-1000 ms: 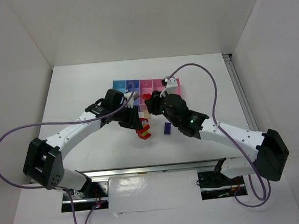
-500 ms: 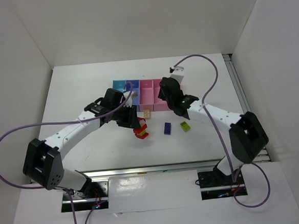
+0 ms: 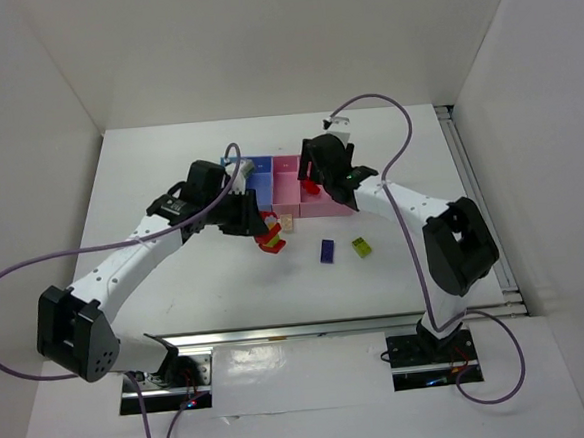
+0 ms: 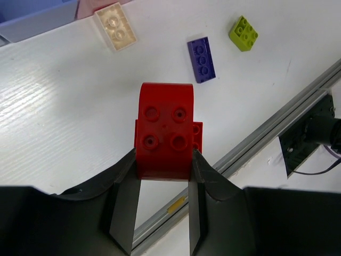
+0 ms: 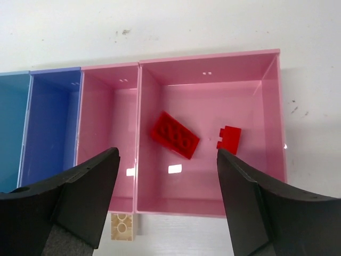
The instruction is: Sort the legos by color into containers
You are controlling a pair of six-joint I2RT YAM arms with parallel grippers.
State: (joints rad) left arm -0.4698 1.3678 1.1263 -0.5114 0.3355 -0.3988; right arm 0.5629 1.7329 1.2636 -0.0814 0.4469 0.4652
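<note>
My left gripper (image 4: 164, 160) is shut on a red lego (image 4: 165, 130), held well above the table in front of the containers (image 3: 269, 233). A second red piece (image 4: 197, 136) shows right behind it; whether the two are joined I cannot tell. My right gripper (image 5: 168, 154) hangs open over the wider pink bin (image 5: 208, 56), where two red legos (image 5: 174, 135) (image 5: 229, 138) lie. On the table lie a tan lego (image 3: 286, 222), a dark purple lego (image 3: 327, 251) and a yellow-green lego (image 3: 361, 245).
The joined bins run light blue (image 5: 10, 128), darker blue (image 5: 50, 122), narrow pink (image 5: 106, 117), then the wider pink one. The tan lego (image 5: 123, 226) lies against the narrow pink bin's front wall. A metal rail (image 4: 256, 136) edges the table's near side.
The right gripper moved over the wider pink bin and opened, letting go of a red lego that now lies inside. The left gripper shifted slightly back and left, still holding its red lego.
</note>
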